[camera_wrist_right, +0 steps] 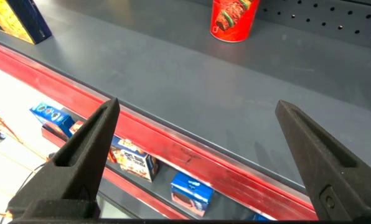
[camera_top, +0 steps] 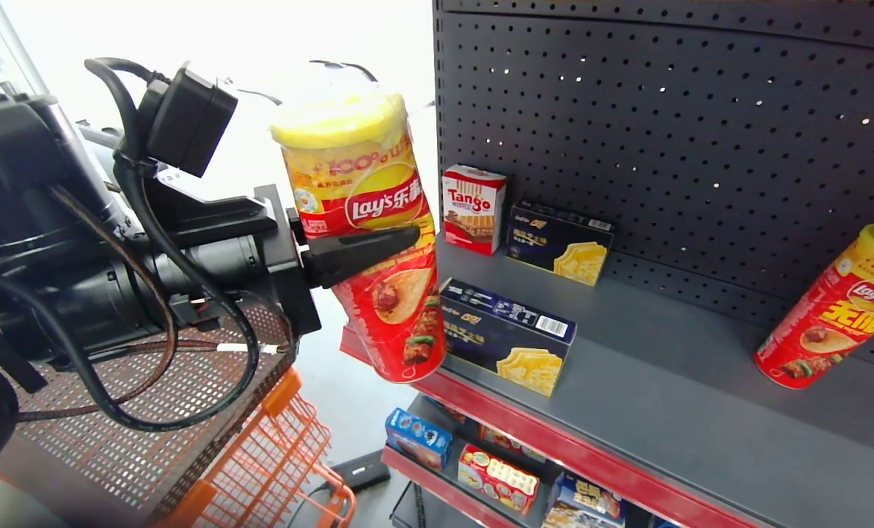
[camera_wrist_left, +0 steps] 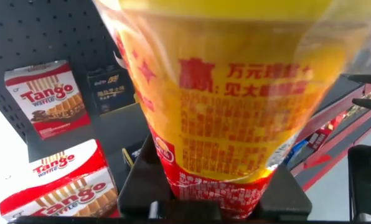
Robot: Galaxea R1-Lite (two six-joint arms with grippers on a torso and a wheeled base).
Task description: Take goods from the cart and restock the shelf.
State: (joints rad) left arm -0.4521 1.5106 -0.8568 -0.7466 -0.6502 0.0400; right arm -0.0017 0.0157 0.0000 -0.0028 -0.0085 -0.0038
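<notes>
Chip can (camera_top: 367, 194) in left pincer's (camera_top: 391, 246) clamp beside shelf (camera_top: 664, 381); right pincer (camera_wrist_right: 197, 106) wide apart

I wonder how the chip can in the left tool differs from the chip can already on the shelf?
The held chip can hangs clamped in the left tool at the shelf's left end; the shelved chip can rests untouched on the shelf's right side, by the pegboard. Both are red with yellow tops.

The chip can (camera_top: 389, 315) looks shiny, with a see-through plastic lid. The shelf (camera_top: 664, 396) is dull grey metal, smooth. The box (camera_top: 507, 334) near its front edge looks like shiny card. The cart (camera_top: 298, 447) is orange wire.
</notes>
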